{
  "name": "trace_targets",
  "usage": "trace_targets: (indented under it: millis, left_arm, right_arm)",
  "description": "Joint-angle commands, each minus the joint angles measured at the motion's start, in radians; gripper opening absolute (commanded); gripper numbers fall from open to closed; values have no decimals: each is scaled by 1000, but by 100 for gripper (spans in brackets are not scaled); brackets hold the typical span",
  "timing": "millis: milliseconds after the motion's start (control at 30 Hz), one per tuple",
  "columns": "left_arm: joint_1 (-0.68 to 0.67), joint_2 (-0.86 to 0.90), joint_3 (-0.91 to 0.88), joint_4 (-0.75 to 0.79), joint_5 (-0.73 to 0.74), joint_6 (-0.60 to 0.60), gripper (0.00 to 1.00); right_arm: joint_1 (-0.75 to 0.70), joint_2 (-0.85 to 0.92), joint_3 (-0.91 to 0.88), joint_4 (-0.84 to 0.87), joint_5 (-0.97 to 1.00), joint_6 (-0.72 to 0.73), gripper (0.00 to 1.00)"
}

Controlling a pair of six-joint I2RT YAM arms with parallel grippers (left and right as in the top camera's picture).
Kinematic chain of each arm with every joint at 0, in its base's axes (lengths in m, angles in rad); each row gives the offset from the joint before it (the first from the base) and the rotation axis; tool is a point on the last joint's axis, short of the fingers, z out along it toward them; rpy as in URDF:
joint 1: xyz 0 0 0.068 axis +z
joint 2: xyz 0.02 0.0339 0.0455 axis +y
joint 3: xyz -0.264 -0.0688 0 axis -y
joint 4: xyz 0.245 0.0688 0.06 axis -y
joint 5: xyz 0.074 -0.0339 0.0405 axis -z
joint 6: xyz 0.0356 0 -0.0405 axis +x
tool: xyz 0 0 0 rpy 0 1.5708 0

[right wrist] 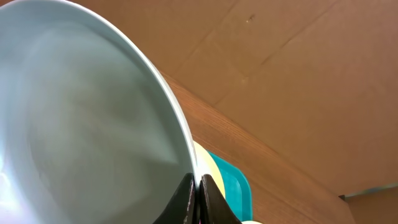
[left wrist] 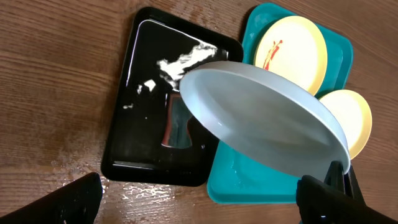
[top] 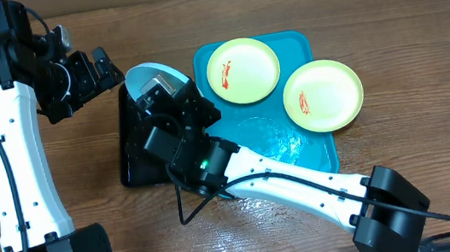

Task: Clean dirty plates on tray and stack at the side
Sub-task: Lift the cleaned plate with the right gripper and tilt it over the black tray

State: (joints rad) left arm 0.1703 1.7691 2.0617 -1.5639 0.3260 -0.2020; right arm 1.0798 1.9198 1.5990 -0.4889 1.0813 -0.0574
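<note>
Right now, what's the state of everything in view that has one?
Right gripper: shut on the held plate's rim.
Left gripper: open, empty.
Held plate: tilted over the black tray, no smear showing.
Middle plate: flat in the tray, red smear.
Right plate: red smear, overhanging the tray's right edge.
Tray: wet.
Black tray: wet.

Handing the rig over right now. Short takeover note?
Left gripper: open, empty, beside the black tray.
Right gripper: shut on the rim of the held plate, which looks clean and is tilted over the black tray.
First dirty plate: sauce-smeared, on the turquoise tray.
Second dirty plate: sauce-smeared, overhanging that tray's right edge.
Done: nothing stacked yet.
Left: set the held plate aside, clean the other two, stack all three.
</note>
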Motion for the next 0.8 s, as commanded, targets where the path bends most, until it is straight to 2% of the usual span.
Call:
trace_targets:
  millis: [0, 467, 533, 633, 767]
  left_arm:
    - [0, -19, 20, 1, -4, 23, 100]
    - [0, -19, 20, 1, -4, 23, 100]
    - [0, -19, 20, 1, -4, 23, 100]
    - [-1, -19, 20, 1, -4, 23, 100]
    - [0, -19, 20, 1, -4, 23, 100]
  right_arm:
    - [-4, -46, 26, 10, 25, 0, 4]
    - [-8, -46, 26, 10, 24, 10, 4]
    - [-21, -46, 26, 8, 25, 58, 4]
    - [-66, -46, 26, -39, -23, 221, 4]
    - [-152, -56, 27, -119, -281, 351, 4]
